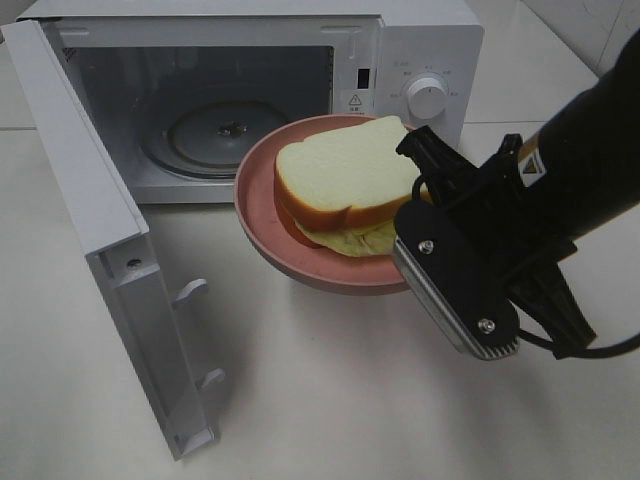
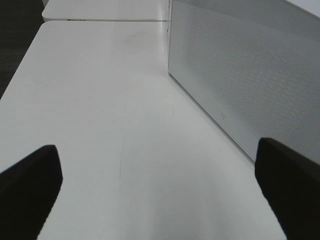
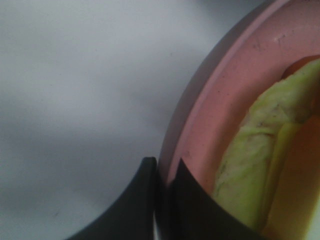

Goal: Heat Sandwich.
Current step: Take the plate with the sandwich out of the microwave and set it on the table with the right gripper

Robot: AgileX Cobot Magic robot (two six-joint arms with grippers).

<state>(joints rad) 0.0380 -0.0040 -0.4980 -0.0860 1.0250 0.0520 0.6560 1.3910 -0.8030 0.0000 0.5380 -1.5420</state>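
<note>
Exterior high view: the sandwich lies flat on a pink plate that is held up off the worktop, in front of the open mouth of a white microwave. Its long axis runs roughly from the worktop's left side to the right, with the pale top slice facing up. A yellow-green layer peeks out from under the bread on the side nearest the worktop's front edge. The browner crust edge faces front-left.

The microwave door stands swung open toward the front-left, and the glass turntable shows inside the cavity, behind the plate.

The right arm comes in from the right edge of the worktop, sloping down toward the plate. Its right pincer is clenched on the plate's rim at the side toward the worktop's right edge. The right wrist view shows the two dark fingers pinching the pink rim between them, one outside and one inside, with the yellow-green filling just beside the inner finger.

The left pincer is released, its dark fingertips standing wide apart above bare worktop. It hangs near the outer face of the open door and holds nothing.
</note>
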